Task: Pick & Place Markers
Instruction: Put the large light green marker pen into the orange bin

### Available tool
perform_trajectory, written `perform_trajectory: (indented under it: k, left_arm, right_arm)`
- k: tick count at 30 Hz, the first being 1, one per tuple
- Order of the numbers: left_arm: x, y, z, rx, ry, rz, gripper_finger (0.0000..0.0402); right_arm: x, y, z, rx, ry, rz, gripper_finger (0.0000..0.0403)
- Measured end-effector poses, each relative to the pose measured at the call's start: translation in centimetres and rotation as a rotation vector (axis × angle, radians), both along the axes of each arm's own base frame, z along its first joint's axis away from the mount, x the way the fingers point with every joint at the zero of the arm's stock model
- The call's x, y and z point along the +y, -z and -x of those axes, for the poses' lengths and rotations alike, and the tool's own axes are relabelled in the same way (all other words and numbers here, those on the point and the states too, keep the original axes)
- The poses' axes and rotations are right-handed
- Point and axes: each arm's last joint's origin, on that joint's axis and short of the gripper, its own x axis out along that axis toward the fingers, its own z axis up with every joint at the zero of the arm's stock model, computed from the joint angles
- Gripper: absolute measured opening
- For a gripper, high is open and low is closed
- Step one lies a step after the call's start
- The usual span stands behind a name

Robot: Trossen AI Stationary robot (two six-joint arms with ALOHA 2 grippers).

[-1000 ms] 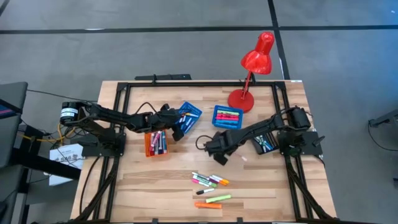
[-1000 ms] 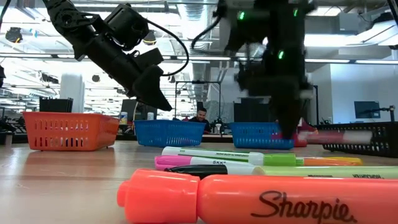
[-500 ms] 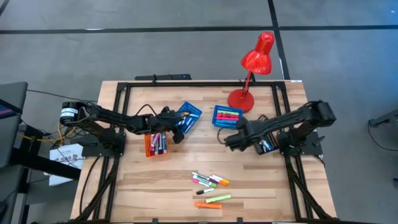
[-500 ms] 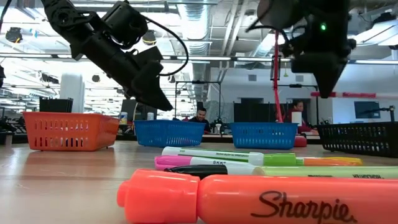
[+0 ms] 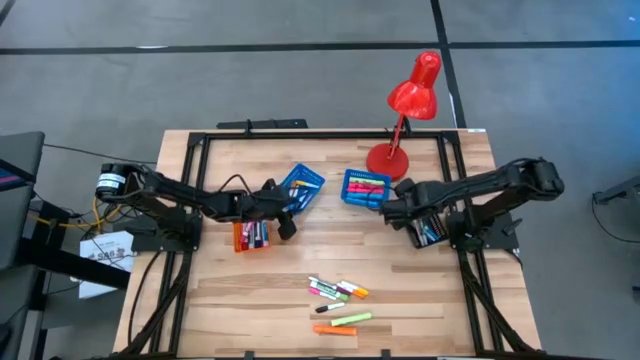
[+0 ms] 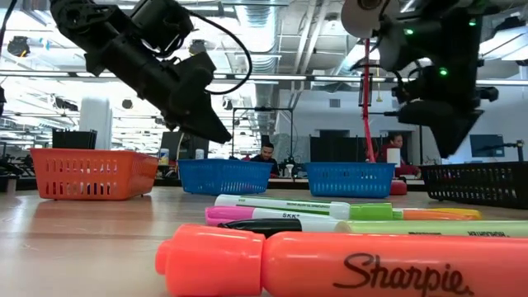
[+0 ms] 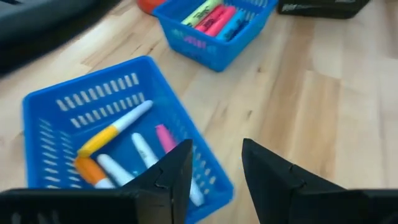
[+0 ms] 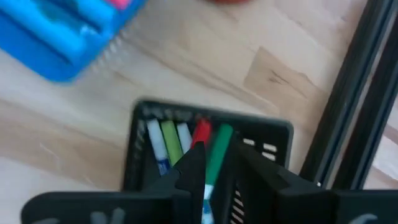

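Right gripper [image 8: 214, 165] over the black mesh tray [image 8: 273, 134] at right, jaws slightly parted after carrying a red marker [image 8: 217, 155] there; can't tell if released. Risk: it sticks, lifts out. Left gripper [image 7: 214, 168] open, empty, near the blue plastic basket [image 7: 43, 106]. Loose markers [image 5: 337, 291] remain at near centre.

Desk [image 5: 240, 300] front left: bare wood, free passage. Front centre blocked by loose markers [image 5: 337, 291]. Mid-desk strip between them and the trays is open. Back row crowded: orange tray [image 5: 250, 235], two blue trays [image 5: 303, 187] [image 5: 366, 186], black tray [image 5: 428, 228], red lamp [image 5: 403, 110]. Black frame rails [image 5: 185, 180] bound the sides.
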Motion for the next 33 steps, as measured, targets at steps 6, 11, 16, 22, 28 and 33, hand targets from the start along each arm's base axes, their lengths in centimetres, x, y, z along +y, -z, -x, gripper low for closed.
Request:
perform_trajectory:
  k: [6, 11, 16, 22, 28, 33]
  left_arm:
    - [-2.3, -0.4, -0.3, -0.052, 0.194, 0.096, 0.0135]
    - [-5.1, -0.6, -0.1, -0.069, 0.373, 0.152, 0.0135]
    - [-7.8, -0.6, 0.5, -0.062, 0.476, 0.156, 0.0135]
    - [-10.0, -0.7, 0.9, -0.103, 0.509, 0.126, 0.0135]
    - [-10.9, -0.3, 0.5, -0.171, 0.505, 0.124, 0.0135]
    - [-11.9, 1.2, -0.2, -0.211, 0.525, 0.141, 0.0135]
  right_arm:
    - [-0.8, -2.0, -2.0, -0.131, -0.003, 0.009, 0.0075]
    - [-0.4, -3.2, -5.0, -0.361, -0.200, 0.022, 0.0075]
    - [-0.4, -4.4, -8.8, -0.625, -0.463, 0.129, 0.0075]
    - [0.3, -3.8, -11.8, -0.767, -0.625, 0.153, 0.0075]
    - [1.6, -0.3, -13.3, -0.737, -0.758, -0.066, 0.0075]
    - [2.6, 0.9, -14.2, -0.782, -0.790, -0.169, 0.0075]
